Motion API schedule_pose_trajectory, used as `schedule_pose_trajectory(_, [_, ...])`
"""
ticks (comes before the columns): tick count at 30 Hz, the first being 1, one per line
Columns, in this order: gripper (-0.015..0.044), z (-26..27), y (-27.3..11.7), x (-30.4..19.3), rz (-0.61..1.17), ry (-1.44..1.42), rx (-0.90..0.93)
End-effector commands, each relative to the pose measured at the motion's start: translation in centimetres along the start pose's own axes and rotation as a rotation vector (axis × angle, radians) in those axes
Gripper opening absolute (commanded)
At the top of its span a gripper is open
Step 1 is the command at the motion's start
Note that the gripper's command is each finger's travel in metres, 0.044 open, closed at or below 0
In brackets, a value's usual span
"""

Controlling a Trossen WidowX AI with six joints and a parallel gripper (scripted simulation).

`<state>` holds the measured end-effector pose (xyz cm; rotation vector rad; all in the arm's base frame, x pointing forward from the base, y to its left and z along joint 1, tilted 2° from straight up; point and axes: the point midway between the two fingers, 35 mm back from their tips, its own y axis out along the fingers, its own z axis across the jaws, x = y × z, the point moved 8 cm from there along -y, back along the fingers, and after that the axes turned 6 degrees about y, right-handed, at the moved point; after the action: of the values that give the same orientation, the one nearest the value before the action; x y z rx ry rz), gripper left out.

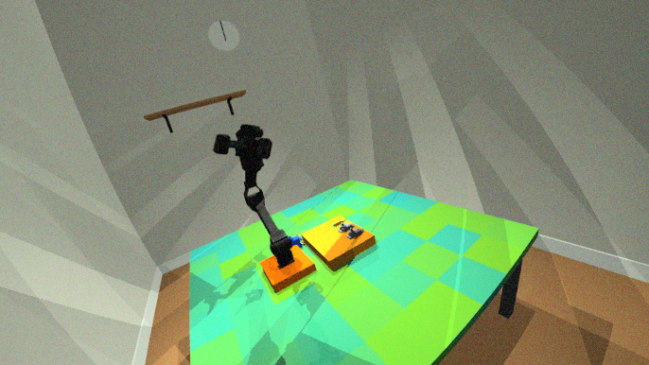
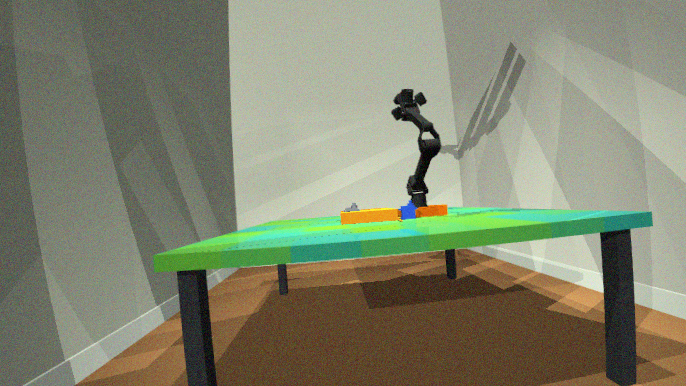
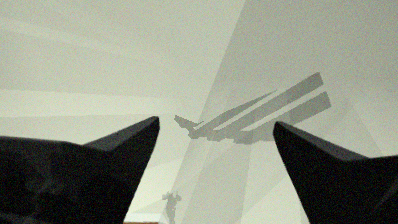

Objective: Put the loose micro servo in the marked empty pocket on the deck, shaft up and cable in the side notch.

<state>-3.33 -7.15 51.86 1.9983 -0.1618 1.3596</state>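
Note:
A small blue part [image 1: 296, 241] [image 2: 408, 211], by its look the loose servo, is on the table between the arm's base and the yellow-orange deck [image 1: 322, 238] [image 2: 370, 216]. Its shaft direction and cable are too small to make out. A dark opening [image 1: 338, 223] shows in the deck's top near its back edge, beside grey parts; whether it is the marked pocket I cannot tell. My gripper [image 1: 243, 146] [image 2: 409, 105] [image 3: 216, 124] is raised high above the table, far from the blue part and the deck. In the wrist view its fingers stand wide apart with nothing between them.
Grey parts [image 1: 351, 230] [image 2: 353, 207] stand up from the deck's top. The arm's orange base block [image 1: 295, 274] [image 2: 434, 211] is close beside the deck. The patchwork table [image 1: 416, 284] [image 2: 325, 254] carries them. A wooden shelf [image 1: 196, 105] is on the wall behind the arm.

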Motion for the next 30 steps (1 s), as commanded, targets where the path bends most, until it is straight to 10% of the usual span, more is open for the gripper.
schedule_pose_trajectory(1, [0.0426,0.1,0.0,0.0,0.001,0.003,0.005])
schedule_pose_trajectory(30, [0.0440,13.1,-2.9,-4.4,0.256,0.318,0.803])
